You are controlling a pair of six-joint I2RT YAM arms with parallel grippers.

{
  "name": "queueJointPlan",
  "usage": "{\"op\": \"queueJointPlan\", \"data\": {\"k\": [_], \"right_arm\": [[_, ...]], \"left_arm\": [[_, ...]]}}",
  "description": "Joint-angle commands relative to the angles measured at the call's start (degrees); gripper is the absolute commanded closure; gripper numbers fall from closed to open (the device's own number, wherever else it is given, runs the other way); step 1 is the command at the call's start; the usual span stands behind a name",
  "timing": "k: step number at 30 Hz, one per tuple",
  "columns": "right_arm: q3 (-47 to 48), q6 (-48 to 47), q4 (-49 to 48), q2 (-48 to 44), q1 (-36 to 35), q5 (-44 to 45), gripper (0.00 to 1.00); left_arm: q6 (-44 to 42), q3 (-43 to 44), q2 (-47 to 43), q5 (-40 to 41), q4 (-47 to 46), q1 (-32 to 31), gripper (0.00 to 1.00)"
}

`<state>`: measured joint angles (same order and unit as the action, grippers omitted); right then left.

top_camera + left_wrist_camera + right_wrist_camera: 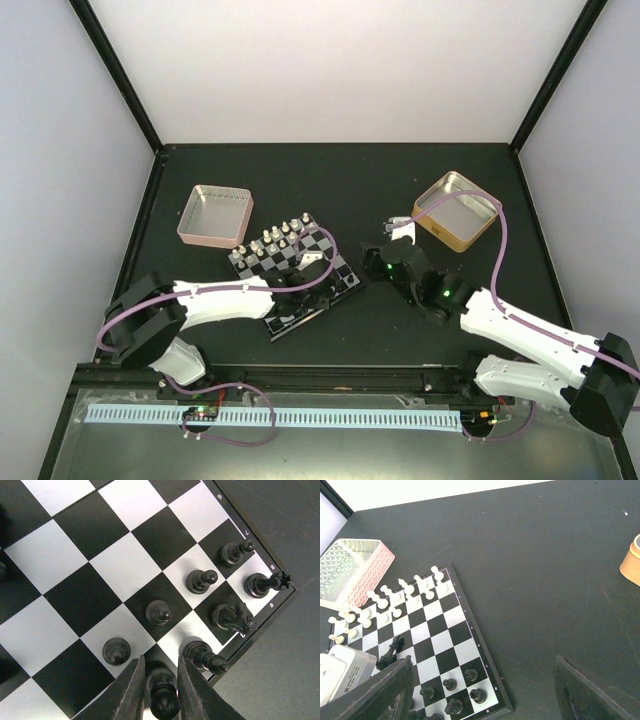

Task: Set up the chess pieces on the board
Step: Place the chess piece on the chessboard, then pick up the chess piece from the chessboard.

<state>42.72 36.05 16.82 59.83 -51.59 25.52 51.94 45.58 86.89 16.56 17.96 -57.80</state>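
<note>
Dark surface (420, 180), with the board (338, 270) lying askew left of centre. Over its near edge, left gripper (161, 677), narrowed onto a black piece (164, 700) and pinching it between both fingers. Just right of the board, right gripper (484, 665), spread wide, holding nothing. Pale chess pieces (406, 586) along the far rows.

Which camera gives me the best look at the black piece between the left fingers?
Left wrist: the black piece sits close-up between the left fingers. Top external hides it under the left arm; right wrist shows the board but not that piece.
</note>
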Motion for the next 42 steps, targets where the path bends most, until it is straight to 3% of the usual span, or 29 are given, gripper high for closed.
{"op": "queueJointPlan", "data": {"k": [1,15,21,31,36,42], "right_arm": [[0.28,-0.46,-0.37,-0.36,0.32,0.76,0.24],[1.91,-1.27,-0.65,-0.01,0.4,-2.68,0.24],[5.13,-2.25,-0.03,4.17,0.38,-8.78,0.24],[20.1,-6.75,5.24,25.31,0.35,-24.02,0.28],[29.79,-5.88,10.6,37.89,0.0,-28.54,0.36],[34.41,-3.43,10.34,45.94,-0.04,-32.12,0.43]], "left_arm": [[0.22,0.52,-0.42,1.19,1.41,-0.73,0.79],[-0.06,0.78,-7.33,2.29,3.73,-0.69,0.71],[-0.17,0.49,-11.93,4.79,6.26,0.39,0.64],[-0.92,-9.0,-31.45,14.93,8.3,8.71,0.49],[-3.66,-13.96,-40.03,14.02,8.75,16.55,0.46],[-6.9,-16.19,-45.44,12.74,8.68,22.71,0.42]]}}
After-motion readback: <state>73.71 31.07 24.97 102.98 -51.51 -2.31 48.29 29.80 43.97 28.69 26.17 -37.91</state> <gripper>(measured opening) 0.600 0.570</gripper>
